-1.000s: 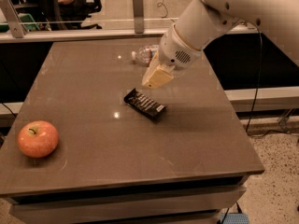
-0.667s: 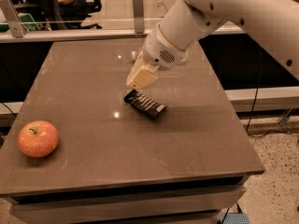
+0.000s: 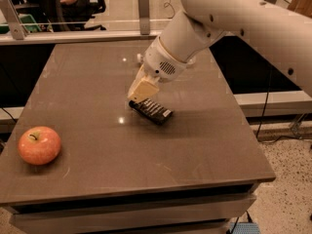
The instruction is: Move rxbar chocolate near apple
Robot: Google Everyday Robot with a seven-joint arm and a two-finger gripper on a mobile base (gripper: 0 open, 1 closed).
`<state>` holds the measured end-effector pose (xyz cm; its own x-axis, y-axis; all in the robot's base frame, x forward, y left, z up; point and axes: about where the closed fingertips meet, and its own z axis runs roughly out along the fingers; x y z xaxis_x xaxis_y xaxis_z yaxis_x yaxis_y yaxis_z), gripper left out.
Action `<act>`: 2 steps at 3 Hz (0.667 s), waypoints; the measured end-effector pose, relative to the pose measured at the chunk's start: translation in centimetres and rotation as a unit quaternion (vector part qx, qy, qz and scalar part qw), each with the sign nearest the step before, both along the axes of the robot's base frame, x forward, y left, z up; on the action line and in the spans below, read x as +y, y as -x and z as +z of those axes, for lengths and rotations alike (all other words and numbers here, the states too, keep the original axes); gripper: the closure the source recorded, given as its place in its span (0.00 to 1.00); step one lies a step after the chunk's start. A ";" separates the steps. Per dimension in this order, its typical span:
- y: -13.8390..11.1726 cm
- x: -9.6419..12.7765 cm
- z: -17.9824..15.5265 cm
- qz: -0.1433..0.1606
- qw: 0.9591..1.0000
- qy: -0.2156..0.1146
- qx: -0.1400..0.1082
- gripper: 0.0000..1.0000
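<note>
The rxbar chocolate (image 3: 151, 110), a flat black wrapper with white lettering, lies near the middle of the brown table (image 3: 204, 145), angled down to the right. My gripper (image 3: 142, 90), with tan tips on a white arm, hangs just above the bar's left end, very close to it. The apple (image 3: 39, 145), red-orange with a short stem, sits near the table's front left corner, well to the left of the bar and the gripper.
My white arm (image 3: 234, 18) reaches in from the upper right over the back of the table. A low rail with metal posts (image 3: 143, 4) runs along the back edge. The floor (image 3: 292, 179) drops away to the right of the table.
My gripper has moved left and down, from above the bar's right side to just over its left end. The bar and the apple have not moved.
</note>
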<state>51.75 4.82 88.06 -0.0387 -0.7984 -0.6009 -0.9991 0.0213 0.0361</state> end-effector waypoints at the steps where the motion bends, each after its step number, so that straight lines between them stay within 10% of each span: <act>1: 0.1 -0.6 -0.7 -0.010 1.000 0.013 0.003 0.35; 2: -0.2 -1.4 -1.4 -0.020 0.999 0.028 0.004 0.12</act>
